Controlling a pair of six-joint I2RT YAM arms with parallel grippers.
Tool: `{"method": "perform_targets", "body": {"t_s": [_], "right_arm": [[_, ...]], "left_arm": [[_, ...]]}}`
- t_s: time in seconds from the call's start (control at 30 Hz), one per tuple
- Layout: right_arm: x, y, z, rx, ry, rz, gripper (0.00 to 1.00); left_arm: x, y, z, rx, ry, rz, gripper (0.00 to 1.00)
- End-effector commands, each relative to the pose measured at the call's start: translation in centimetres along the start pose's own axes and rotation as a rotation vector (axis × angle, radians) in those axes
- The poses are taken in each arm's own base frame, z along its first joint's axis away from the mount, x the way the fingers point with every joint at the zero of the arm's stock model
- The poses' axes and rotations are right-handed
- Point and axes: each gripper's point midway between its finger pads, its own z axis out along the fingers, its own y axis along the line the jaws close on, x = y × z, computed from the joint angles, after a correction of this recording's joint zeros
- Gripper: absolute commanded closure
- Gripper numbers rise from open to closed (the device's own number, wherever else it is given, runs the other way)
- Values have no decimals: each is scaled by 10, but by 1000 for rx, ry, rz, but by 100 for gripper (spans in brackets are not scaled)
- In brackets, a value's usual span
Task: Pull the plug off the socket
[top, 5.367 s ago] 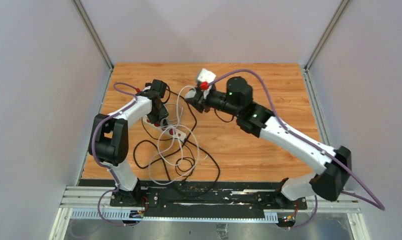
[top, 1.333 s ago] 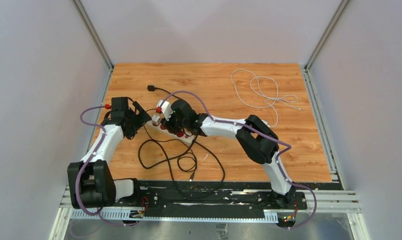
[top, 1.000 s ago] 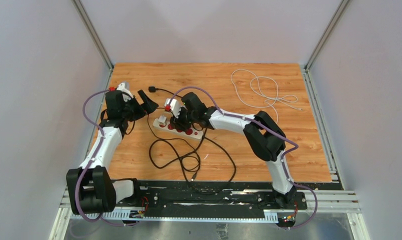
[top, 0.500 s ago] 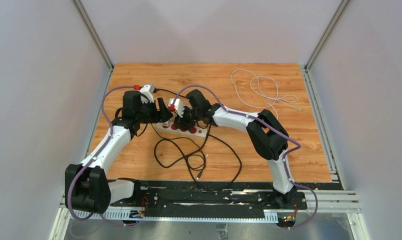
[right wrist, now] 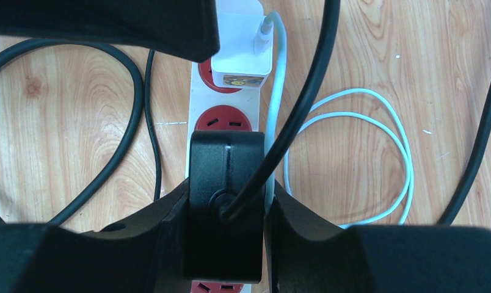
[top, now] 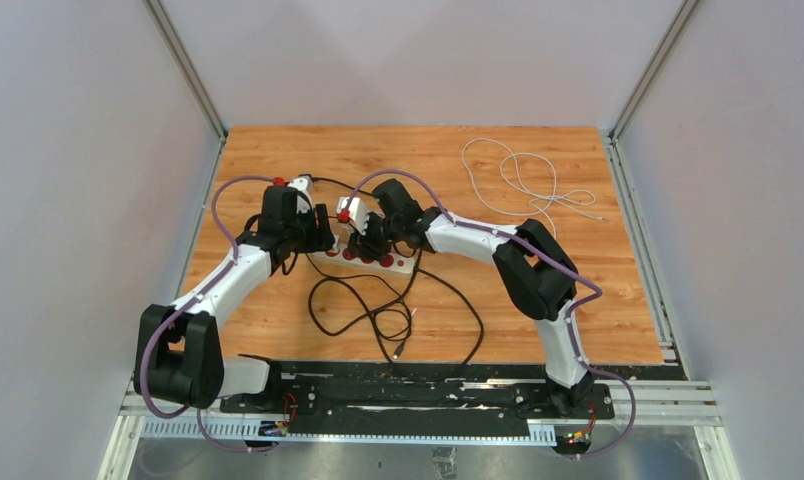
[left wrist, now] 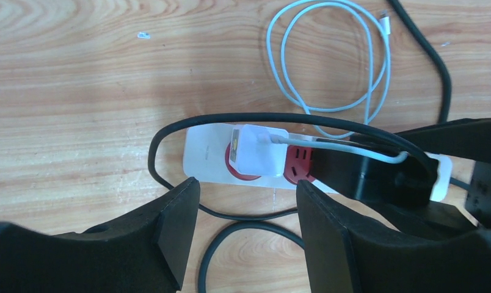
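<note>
Two tools mid-frame: left tool [left wrist: 248, 194] spread near the white plug [left wrist: 255, 157], right tool [right wrist: 228, 190] pinching the black plug [right wrist: 226, 163] on the socket [left wrist: 201, 157].

No text, brand or number can be read anywhere. The only label is a small sticker [right wrist: 242, 80] on the end face of the white square charger plug [right wrist: 238, 52], which sits in the cream-white power strip bar [right wrist: 226, 98]. Its yellow and dark print is too small to make out.
</note>
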Motion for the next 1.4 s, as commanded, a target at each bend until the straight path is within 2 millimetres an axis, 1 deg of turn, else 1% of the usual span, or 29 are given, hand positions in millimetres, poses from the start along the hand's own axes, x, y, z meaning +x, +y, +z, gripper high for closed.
{"method": "perform_targets", "body": {"t_s": [0.0,0.07,0.13,0.23,0.37,0.47,0.57,0.67,0.73,0.8,1.0,1.03,1.1,1.2,1.27,1.3,1.37], "right_arm": [[23,3,-15,-10,76,44,100],[22,3,-14,-11,71,46,100],[22,3,-14,-10,70,49,100],[23,5,-12,-17,68,57,100],[22,5,-12,-13,58,61,100],[21,4,-11,-11,54,62,100],[20,5,-10,-11,49,64,100],[18,5,-10,-10,43,61,100],[19,6,-10,-11,43,54,100],[19,7,-9,-11,42,51,100],[12,6,-9,9,19,39,100],[5,1,-10,38,-6,29,100],[-1,-3,-12,73,-26,24,100],[-6,-7,-15,117,-36,53,100],[-10,-12,-19,155,-45,98,100],[-12,-13,-21,163,-58,108,100],[-18,-12,-24,168,-91,118,100]], "left_arm": [[-6,-3,16,14,-6,28,38],[-4,-4,24,25,11,28,39],[-3,-10,28,60,19,31,40],[-5,-17,29,91,-7,34,40],[-6,-11,32,32,-19,57,41],[0,-5,37,-21,18,85,43],[6,-2,42,-45,44,98,44],[8,1,48,-78,51,107,49],[10,-1,52,-75,59,116,50],[12,-2,55,-77,72,126,56],[32,1,60,-112,151,183,82],[37,3,60,-126,168,197,90],[49,8,59,-152,218,216,100],[70,14,56,-180,274,219,100],[84,13,53,-171,304,191,100],[86,14,52,-186,298,174,100],[91,9,51,-168,292,150,100]]}}
